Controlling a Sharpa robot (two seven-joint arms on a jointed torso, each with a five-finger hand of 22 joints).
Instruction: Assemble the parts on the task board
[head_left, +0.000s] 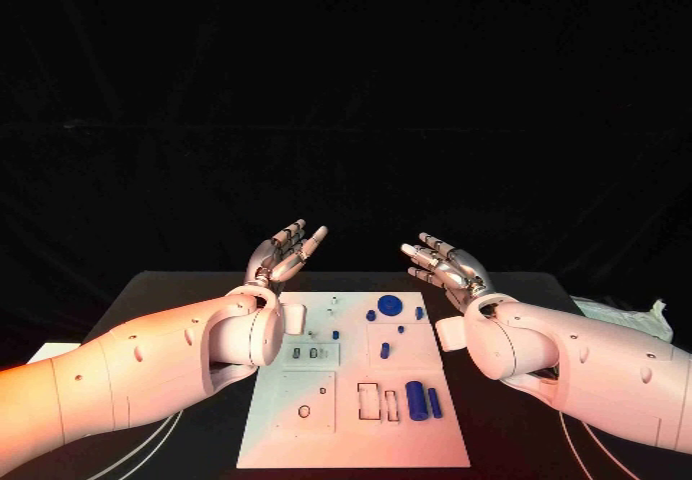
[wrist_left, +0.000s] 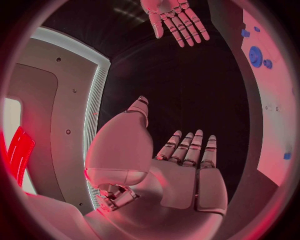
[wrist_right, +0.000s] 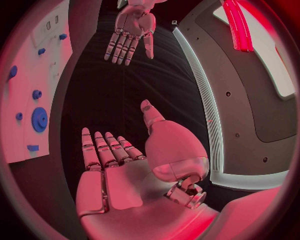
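Head view shows the left hand (head_left: 286, 250) raised above the far edge of the table (head_left: 173, 295), fingers apart and holding nothing; the right hand (head_left: 444, 262) mirrors it at about two o'clock from the board's centre, also spread and empty. Both hover well apart from the task board (head_left: 325, 440), which lies between the forearms.

On the board, a blue gear (head_left: 389, 303) sits toward twelve o'clock, with small blue pegs (head_left: 371, 315) around it. A short blue pin (head_left: 385, 350) lies near the middle, and two longer blue cylinders (head_left: 417, 398) rest at about four o'clock beside empty rectangular slots (head_left: 369, 397). The white block (head_left: 294, 318) at about ten o'clock, close to the left wrist, is part of the arm.

Risks, as I judge them: the parts are small and loose, so a broad open hand coming down could nudge neighbours or roll the cylinders off the board. The left forearm hangs close over the board's left edge and could clip the small parts when it descends. The board itself may slide if pressed off-centre. A crumpled white cloth (head_left: 627, 315) at three o'clock could catch the right arm.
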